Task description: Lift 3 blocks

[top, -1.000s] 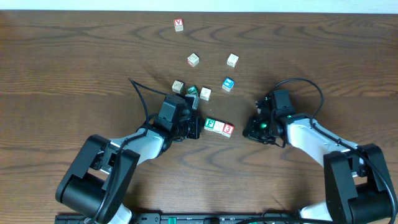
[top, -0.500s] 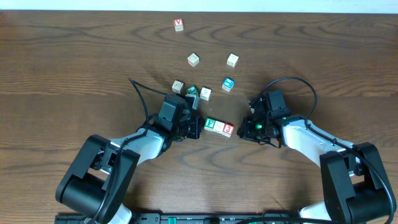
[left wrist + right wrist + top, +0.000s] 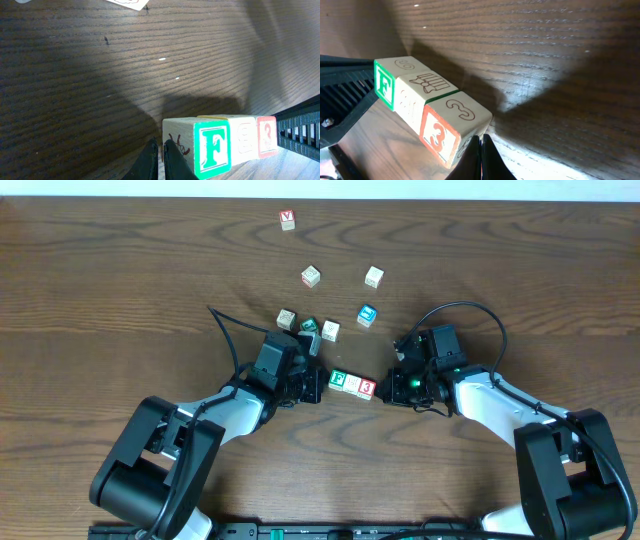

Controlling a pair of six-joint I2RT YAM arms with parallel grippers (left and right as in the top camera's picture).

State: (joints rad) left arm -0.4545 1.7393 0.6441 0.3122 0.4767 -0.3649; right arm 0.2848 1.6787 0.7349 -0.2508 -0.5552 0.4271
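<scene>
Three small wooden blocks sit in a straight row, side by side and touching, near the middle of the brown wooden table (image 3: 120,270). The first is the green block with a white F (image 3: 212,147). The middle one is the pale block (image 3: 242,140) with a faint mark on its face. The last is the red block with a 3 (image 3: 440,137).

The row is caught between the two grippers. The left gripper (image 3: 160,161) is closed, with its two thin fingers pressed flat together and nothing between them. Its tip touches the outer side of the F block. The right gripper (image 3: 481,150) is closed too, its fingers tight together and empty. Its tip touches the outer side of the 3 block. So one gripper is at each end of the row, and both arms reach in low across the table.

The row is still on the table.

More blocks lie farther up the table, apart from the row. A blue-faced block (image 3: 367,314) is near the right arm. A green-faced block (image 3: 309,327) sits with two pale ones just above the left gripper. A red-faced block (image 3: 288,220) is far off near the top edge.
</scene>
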